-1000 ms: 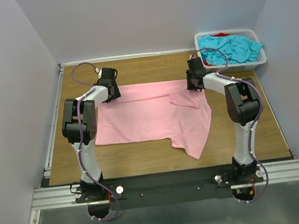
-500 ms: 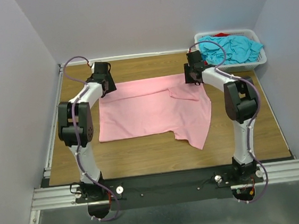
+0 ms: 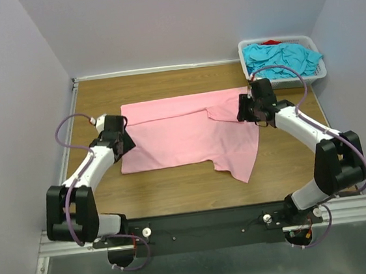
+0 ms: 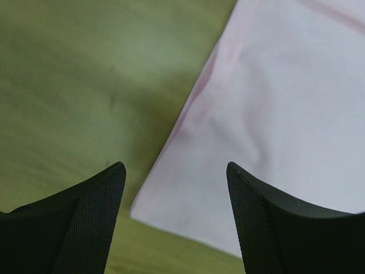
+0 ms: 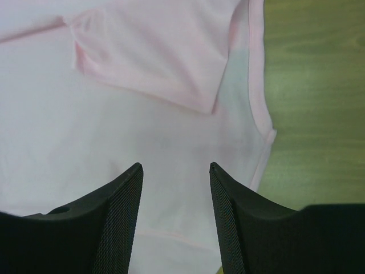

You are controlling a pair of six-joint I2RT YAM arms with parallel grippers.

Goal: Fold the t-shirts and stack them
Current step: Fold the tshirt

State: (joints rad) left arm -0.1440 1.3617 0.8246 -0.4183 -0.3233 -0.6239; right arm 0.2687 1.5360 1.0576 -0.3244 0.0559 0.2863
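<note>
Cloth lies nearest the arm bases: the light pink t-shirt [image 3: 183,140] is spread flat on the wooden table [image 3: 175,190], its near hem uneven, with one flap trailing toward the near right. Further in, the left gripper [image 4: 175,168] hovers with jaws spread over the shirt's near left corner, holding nothing. The right gripper [image 5: 175,168], jaws likewise apart and empty, hangs above the shirt's right side, just short of a sleeve [image 5: 154,63] doubled inward onto the body. At the far right corner the white basket [image 3: 295,81] holds turquoise t-shirts [image 3: 283,58] and a scrap of red cloth [image 3: 270,41]. Spreading looks finished and the first fold already made. Next, I judge, each gripper must drop, pinch an edge, and carry it across evenly so the thin cloth does not bunch.
</note>
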